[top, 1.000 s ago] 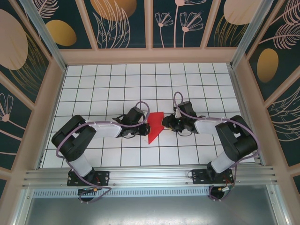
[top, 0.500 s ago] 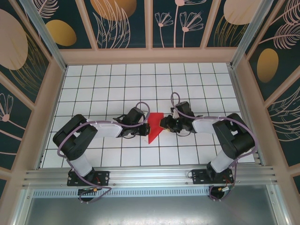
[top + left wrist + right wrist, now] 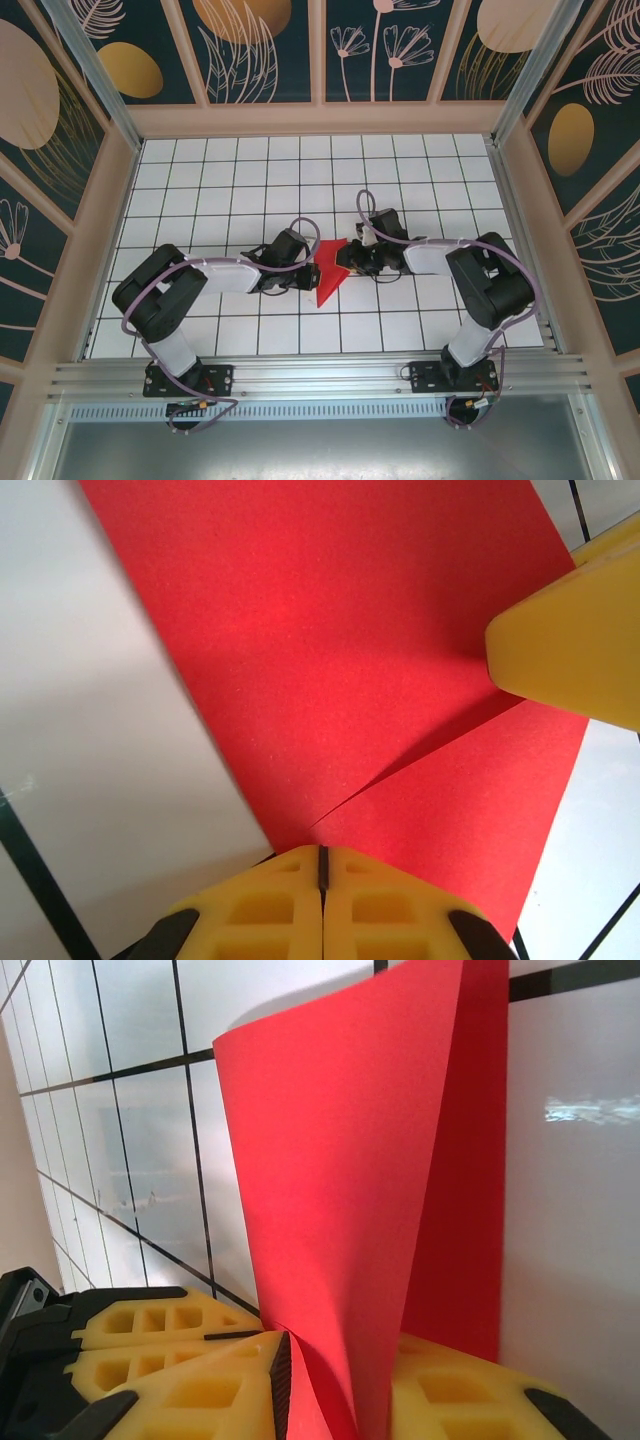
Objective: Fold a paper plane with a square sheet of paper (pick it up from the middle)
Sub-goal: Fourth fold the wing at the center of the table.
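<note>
- Left gripper [image 3: 320, 858]: jaws pressed fully together, pinching the near edge of the red sheet of paper [image 3: 330, 660].
- Right gripper [image 3: 335, 1352]: jaws narrow, closed round a raised fold of the sheet [image 3: 340, 1160].
- Sheet [image 3: 327, 275] is partly folded at mid-table [image 3: 250, 180], between the two grippers.
- Right gripper's yellow finger [image 3: 570, 650] touches the sheet's far side.

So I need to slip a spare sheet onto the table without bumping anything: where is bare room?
Bare tiles span the table from the back wall to the left arm and right arm. A narrower strip lies between the red paper and the near rail. Crowded: mid-table, where both arms meet at the paper.
</note>
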You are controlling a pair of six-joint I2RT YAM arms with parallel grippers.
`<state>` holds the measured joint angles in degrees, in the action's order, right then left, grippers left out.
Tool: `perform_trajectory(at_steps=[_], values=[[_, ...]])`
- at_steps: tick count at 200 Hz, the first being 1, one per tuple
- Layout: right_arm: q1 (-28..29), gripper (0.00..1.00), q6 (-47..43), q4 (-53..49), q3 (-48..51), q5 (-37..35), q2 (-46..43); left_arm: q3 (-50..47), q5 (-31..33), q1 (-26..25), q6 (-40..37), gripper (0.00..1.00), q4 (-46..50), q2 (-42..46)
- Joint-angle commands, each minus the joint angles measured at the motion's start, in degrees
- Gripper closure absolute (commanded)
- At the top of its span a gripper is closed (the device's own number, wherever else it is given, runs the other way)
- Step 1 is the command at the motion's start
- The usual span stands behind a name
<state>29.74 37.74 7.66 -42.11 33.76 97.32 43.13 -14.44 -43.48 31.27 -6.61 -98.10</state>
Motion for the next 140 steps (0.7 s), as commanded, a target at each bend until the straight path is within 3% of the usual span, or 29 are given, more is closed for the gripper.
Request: perform_trajectory(at_steps=[1, 43, 72, 113, 140], values=[[0.06, 0.74, -3.42, -2.3, -2.04, 2.62, 0.94, 0.06, 0.7, 0.07, -1.57, 0.92, 2.65, 1.39], [0.1, 0.91, -1.14, -2.36, -1.44, 1.06, -0.53, 0.86, 1.71, 0.07, -0.88, 0.81, 3.71, 4.7], [1.06, 0.92, 4.28, 0.32, 1.34, -1.9, -3.97, 0.31, 3.34, 0.07, 0.13, 0.64, 4.42, 10.28], [4.19, 0.92, 11.98, 2.01, 4.62, -8.25, -8.0, -4.31, 3.58, -0.69, 2.21, 0.6, 2.75, 17.78], [6.45, 0.92, 15.77, 2.31, 5.45, -12.0, -9.08, -5.78, 5.62, -4.31, 2.53, 0.57, 2.48, 19.14]])
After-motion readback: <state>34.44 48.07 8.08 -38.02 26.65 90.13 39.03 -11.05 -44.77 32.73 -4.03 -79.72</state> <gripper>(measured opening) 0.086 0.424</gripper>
